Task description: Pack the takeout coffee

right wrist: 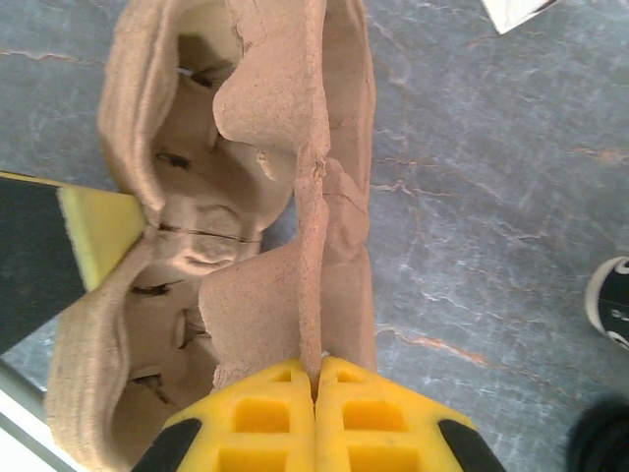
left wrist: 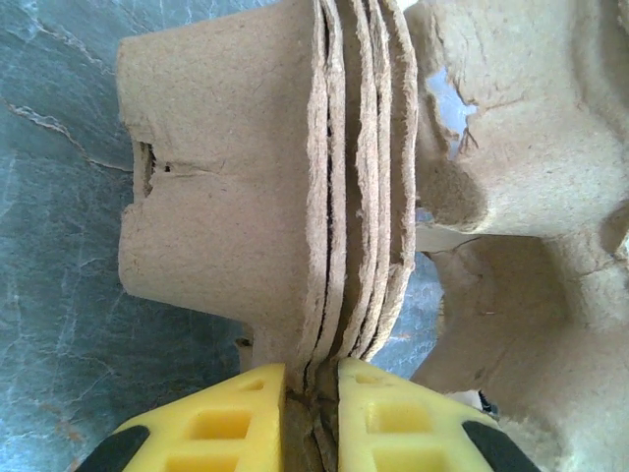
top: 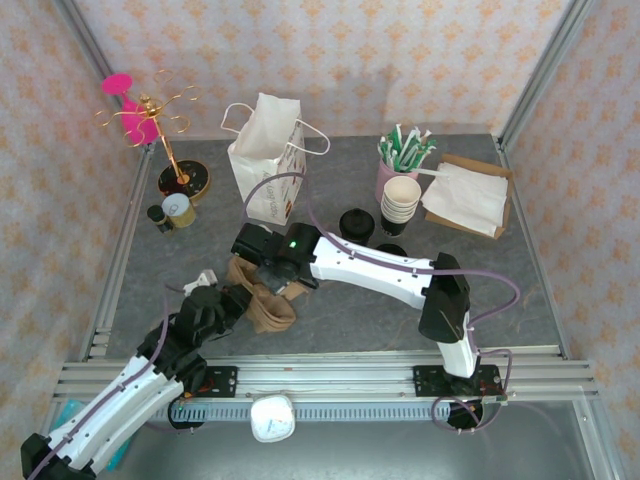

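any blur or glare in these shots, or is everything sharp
Top external: even soft light, sharp throughout. Left wrist: carrier stack crisp down to its fibres, thin dark shadows between its layers. Right wrist: cup carrier sharp, its hollows shaded, table evenly lit without glare.

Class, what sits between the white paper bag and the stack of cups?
A low pile of black lids, seen in the top external view.

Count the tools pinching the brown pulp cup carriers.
2. The left tool grips the nested cup carriers by their edges, at the near left of the table. The right tool pinches them from the far side.
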Motion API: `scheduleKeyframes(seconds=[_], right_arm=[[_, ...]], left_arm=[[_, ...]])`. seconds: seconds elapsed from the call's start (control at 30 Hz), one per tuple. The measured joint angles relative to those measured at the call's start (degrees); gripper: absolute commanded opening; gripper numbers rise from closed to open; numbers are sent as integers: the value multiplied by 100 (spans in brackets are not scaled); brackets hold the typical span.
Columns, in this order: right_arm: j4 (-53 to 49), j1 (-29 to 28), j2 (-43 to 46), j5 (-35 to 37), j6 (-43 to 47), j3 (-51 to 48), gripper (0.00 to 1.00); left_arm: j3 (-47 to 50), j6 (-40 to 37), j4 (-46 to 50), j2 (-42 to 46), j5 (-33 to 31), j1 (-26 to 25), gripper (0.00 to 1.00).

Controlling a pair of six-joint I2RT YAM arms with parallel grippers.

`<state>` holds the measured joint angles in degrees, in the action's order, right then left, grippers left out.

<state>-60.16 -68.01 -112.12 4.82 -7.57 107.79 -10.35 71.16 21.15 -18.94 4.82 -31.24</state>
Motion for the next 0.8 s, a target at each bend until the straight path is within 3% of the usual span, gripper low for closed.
scheduleKeyframes(seconds=[0.2,0.63,0.8], right_arm=[[-247,0,0,472,-103,2,0],[-382,-26,-2,1504,-553,-876,0],[-319,-146,-131,1674,-651,-1038,0]], left_arm=[[-52,87,345,197,-221,24,19],[-498,151,1381,-201,-802,28,46],[-868,125,1794,-498,-1123,28,50]])
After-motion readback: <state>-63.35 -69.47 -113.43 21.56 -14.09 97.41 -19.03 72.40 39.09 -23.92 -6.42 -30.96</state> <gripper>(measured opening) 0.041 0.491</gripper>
